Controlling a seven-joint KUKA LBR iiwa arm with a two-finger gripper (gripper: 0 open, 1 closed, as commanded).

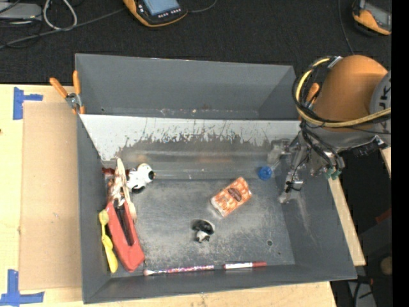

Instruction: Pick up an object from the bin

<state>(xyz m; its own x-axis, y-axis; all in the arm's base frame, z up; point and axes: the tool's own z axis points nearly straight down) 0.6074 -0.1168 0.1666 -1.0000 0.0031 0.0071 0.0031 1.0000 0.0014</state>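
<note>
Gripper (291,192) sits low at the right side of the bin (192,88), near the right wall, tips close to the floor. Can't tell if the fingers are spread or clenched; nothing visible between them.

Nearest thing: 1 small blue round piece (264,171), just left of the gripper, near the back wall, not touching it. Next: 1 orange-and-white packet (231,197), lying flat and skewed, mid-floor, left of the gripper and apart from it. 1 small black-and-white piece (203,230) lies nearer the front, left of the packet.

Well apart on the left side: black-and-white toy (139,176), plus a heap along the left wall with a red flat piece (124,238) and a yellow strip (107,243). A thin red-and-white stick (204,268) lies along the front wall.
</note>
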